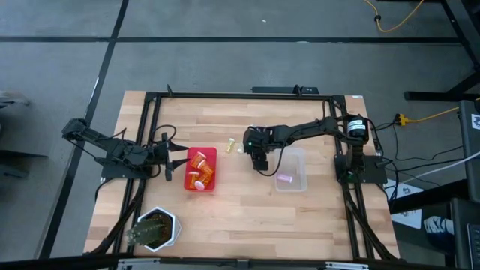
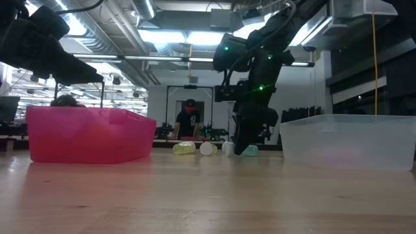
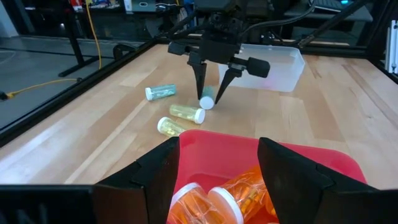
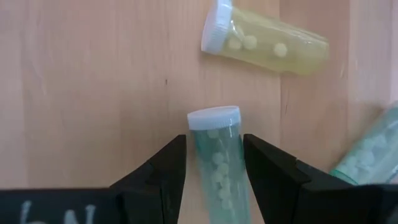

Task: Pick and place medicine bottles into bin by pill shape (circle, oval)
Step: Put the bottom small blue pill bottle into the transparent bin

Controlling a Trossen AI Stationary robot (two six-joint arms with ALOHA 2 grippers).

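Note:
My right gripper [image 4: 214, 168] is open and points down at the table's middle, its fingers on either side of a teal white-capped vial [image 4: 216, 155] lying on its side on the wood; it also shows in the left wrist view [image 3: 206, 101]. Beside it lie two yellow-green vials [image 3: 186, 112] [image 3: 169, 126] and another teal one [image 3: 160, 92]. My left gripper [image 3: 217, 168] is open and empty at the red bin's [image 1: 201, 169] left side. The red bin holds orange white-capped bottles [image 3: 230, 199]. A pink vial [image 1: 285, 178] lies in the clear bin [image 1: 291, 169]. My right gripper's fingers [image 4: 165, 174] come from above and lie along either side of the teal vial's body [image 4: 217, 146], just behind its cap. A thin gap shows at one finger; whether the other touches the vial I cannot tell. The vial lies on the table.
A white hexagonal pot [image 1: 156, 229] with dark contents stands at the near left. The clear bin is just right of my right gripper. A black frame [image 1: 225, 94] runs around the table. A person [image 2: 189, 120] stands in the room far behind the table.

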